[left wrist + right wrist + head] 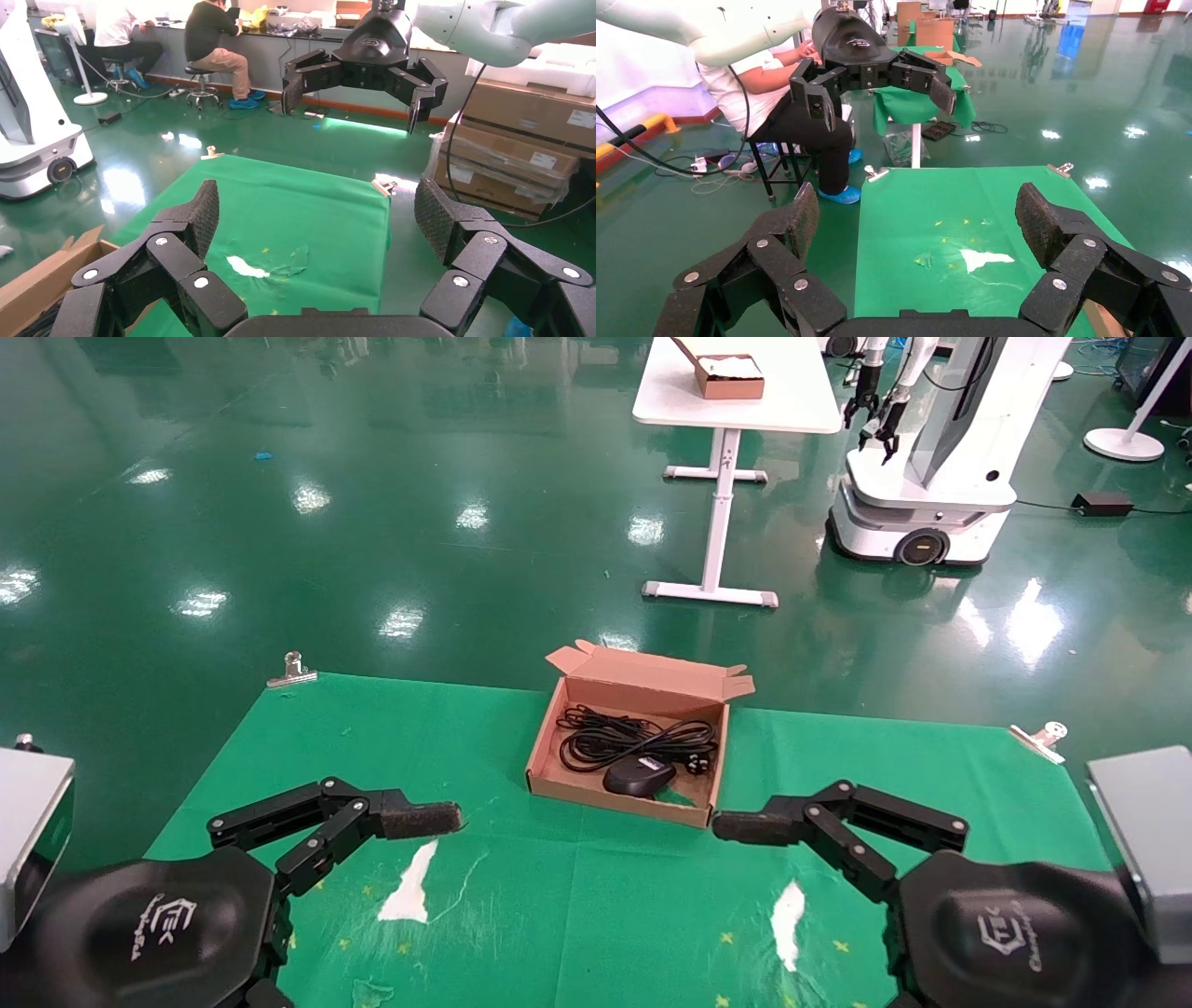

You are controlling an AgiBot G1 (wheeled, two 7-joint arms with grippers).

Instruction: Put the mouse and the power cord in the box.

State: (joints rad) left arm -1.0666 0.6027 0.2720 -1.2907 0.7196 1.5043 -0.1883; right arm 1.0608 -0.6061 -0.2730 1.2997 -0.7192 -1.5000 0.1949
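The brown cardboard box (605,798) sits open at the middle of the green cloth, its flap lid (652,672) tipped back. Inside lie the coiled black power cord (633,736) and, nearer me, the black mouse (639,775). My left gripper (447,819) hovers left of the box's near corner, open and holding nothing. My right gripper (731,826) hovers just off the box's near right corner, also open and holding nothing. The left wrist view catches a corner of the box (42,270) beside the left gripper (316,203). In the right wrist view the right gripper (916,210) hangs over bare cloth.
Two white tears (410,887) (790,919) mark the green cloth (372,747) near the front. Binder clips (291,670) (1043,738) hold its far corners. Beyond, on the green floor, stand a white table (736,393) with a smaller box and another robot (931,449).
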